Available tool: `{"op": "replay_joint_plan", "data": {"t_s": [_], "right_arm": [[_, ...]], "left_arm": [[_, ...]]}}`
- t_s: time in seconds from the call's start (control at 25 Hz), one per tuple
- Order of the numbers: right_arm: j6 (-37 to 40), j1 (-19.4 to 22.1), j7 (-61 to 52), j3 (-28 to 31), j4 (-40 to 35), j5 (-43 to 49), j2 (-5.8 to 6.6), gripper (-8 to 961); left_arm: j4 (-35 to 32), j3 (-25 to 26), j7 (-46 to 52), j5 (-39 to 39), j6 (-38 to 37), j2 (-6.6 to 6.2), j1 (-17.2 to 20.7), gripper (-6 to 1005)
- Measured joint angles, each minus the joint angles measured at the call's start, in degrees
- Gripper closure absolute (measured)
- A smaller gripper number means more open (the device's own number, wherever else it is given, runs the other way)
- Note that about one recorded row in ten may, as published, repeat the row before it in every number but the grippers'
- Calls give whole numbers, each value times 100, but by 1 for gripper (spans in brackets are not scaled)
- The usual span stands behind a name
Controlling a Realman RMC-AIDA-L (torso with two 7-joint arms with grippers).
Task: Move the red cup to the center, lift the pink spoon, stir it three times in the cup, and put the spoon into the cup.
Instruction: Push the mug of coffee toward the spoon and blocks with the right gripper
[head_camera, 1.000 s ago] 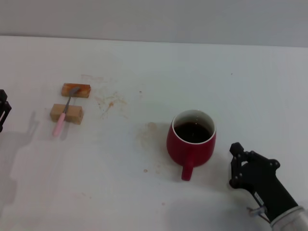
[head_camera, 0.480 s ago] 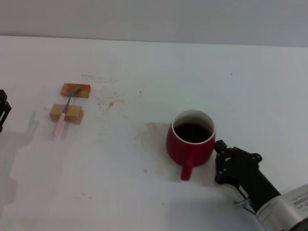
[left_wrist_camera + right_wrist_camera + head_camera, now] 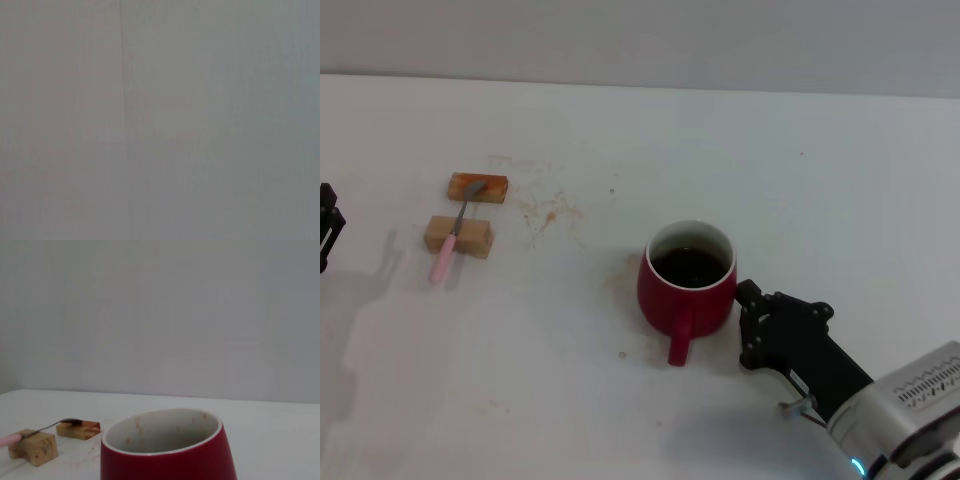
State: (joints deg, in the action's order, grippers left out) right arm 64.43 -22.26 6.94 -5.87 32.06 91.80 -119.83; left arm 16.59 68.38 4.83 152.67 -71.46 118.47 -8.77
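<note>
The red cup [image 3: 685, 295] stands near the middle of the white table, handle toward me, dark liquid inside. It fills the bottom of the right wrist view [image 3: 165, 455]. My right gripper [image 3: 748, 325] is shut and pressed against the cup's right side. The pink spoon [image 3: 450, 240] lies at the left across two blocks, pink handle toward me, metal bowl on the far block. It also shows in the right wrist view [image 3: 35, 431]. My left gripper [image 3: 328, 228] sits at the table's left edge, mostly out of view.
A tan wooden block [image 3: 459, 236] and an orange-brown block [image 3: 478, 187] carry the spoon. Brown stains [image 3: 548, 213] mark the table between the blocks and the cup. The left wrist view shows only a grey wall.
My right gripper has moved left against the cup and slid it left, toward the table's middle. The spoon, blocks and left arm have not moved.
</note>
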Motion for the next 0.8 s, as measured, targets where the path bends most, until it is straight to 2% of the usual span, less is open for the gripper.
{"op": "replay_joint_plan", "data": {"t_s": [0.52, 0.8], "right_arm": [[-116, -316, 0, 148, -36, 5, -6, 953], [-65, -74, 0, 81, 82, 92, -5, 953]], "left_arm": [[-8, 0, 12, 0, 0, 0, -10, 162], [-16, -3, 12, 0, 0, 1, -26, 163]]}}
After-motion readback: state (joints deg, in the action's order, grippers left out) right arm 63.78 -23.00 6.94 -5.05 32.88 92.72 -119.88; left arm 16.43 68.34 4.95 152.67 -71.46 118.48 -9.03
